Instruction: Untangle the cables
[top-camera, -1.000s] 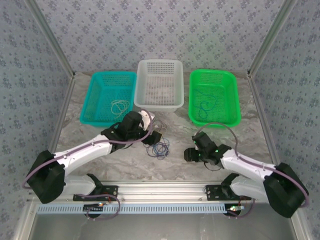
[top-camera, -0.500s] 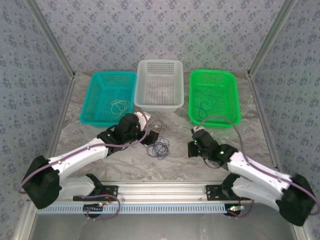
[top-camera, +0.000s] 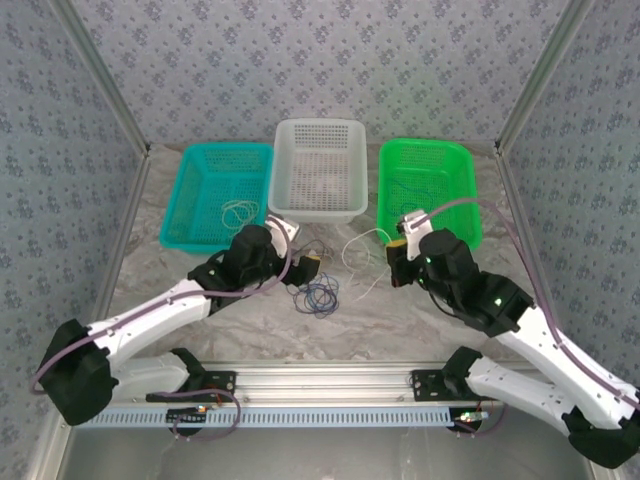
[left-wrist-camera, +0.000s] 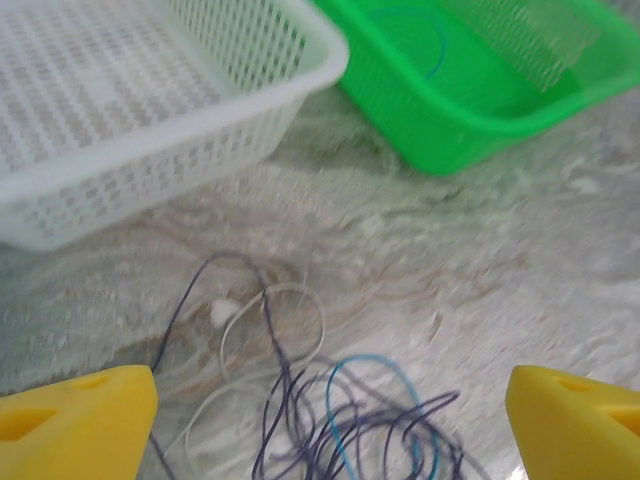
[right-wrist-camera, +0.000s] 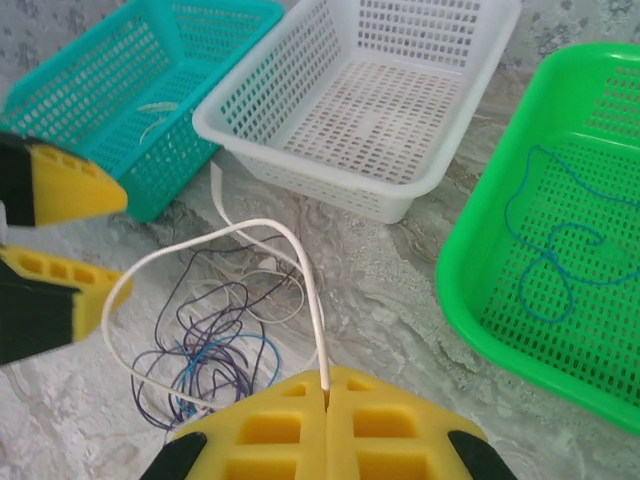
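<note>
Binned: whitish cable (top-camera: 238, 213), teal basket (top-camera: 176, 205); blue cable (top-camera: 405, 215), green basket (top-camera: 470, 200).
Remaining: tangle (top-camera: 320, 297) on table (top-camera: 380, 325).
Right jaws: pinched white cable (right-wrist-camera: 311, 290).
Left jaws: spread.

Floral blue-grey wallpapered walls (top-camera: 300, 50) enclose a marbled grey tabletop (top-camera: 365, 325), framed by aluminium posts (top-camera: 100, 75).

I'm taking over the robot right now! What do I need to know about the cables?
The left end effector is open, hovering well above the table near the tangle.
The right end effector is shut on a white cable, whose loop hangs to the right of the tangle.
Done: a pale cable lies in the teal basket, and a blue cable lies in the green basket.
Left: probably draw the white cable free, then separate the purple, blue and pale strands in the tangle.
</note>
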